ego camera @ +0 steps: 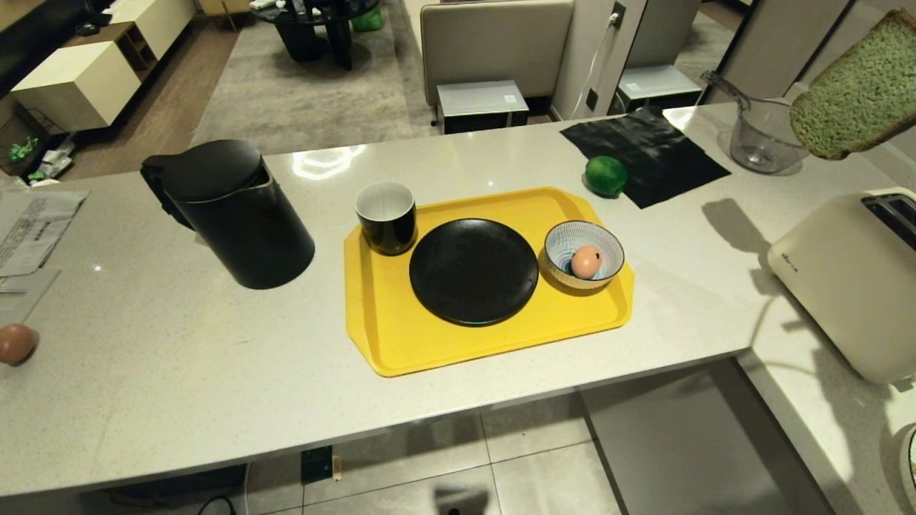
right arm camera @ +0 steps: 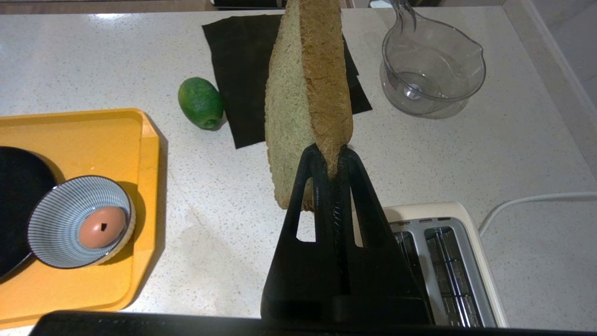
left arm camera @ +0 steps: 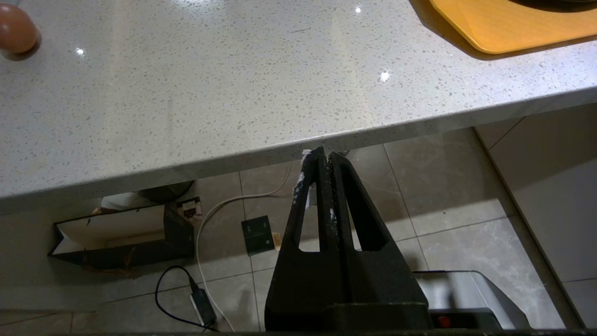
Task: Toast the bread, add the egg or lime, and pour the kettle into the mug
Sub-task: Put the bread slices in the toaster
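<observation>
Green bread (right arm camera: pixel 298 93) stands clamped edgewise between the right gripper's (right arm camera: pixel 330 156) fingers, above the toaster (right arm camera: pixel 438 261).

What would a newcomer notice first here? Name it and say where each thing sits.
First, the slice of green bread, pinched by its lower edge in the right tool and held in the air above the counter, near the cream toaster. Next, the bright yellow tray mid-counter, carrying the mug, a black plate and a striped bowl with an egg. The black kettle stands left of the tray.

green bread (right arm camera: pixel 289 116) held aloft, lime (ego camera: pixel 606 175) beside black cloth (ego camera: pixel 644 154)
</observation>
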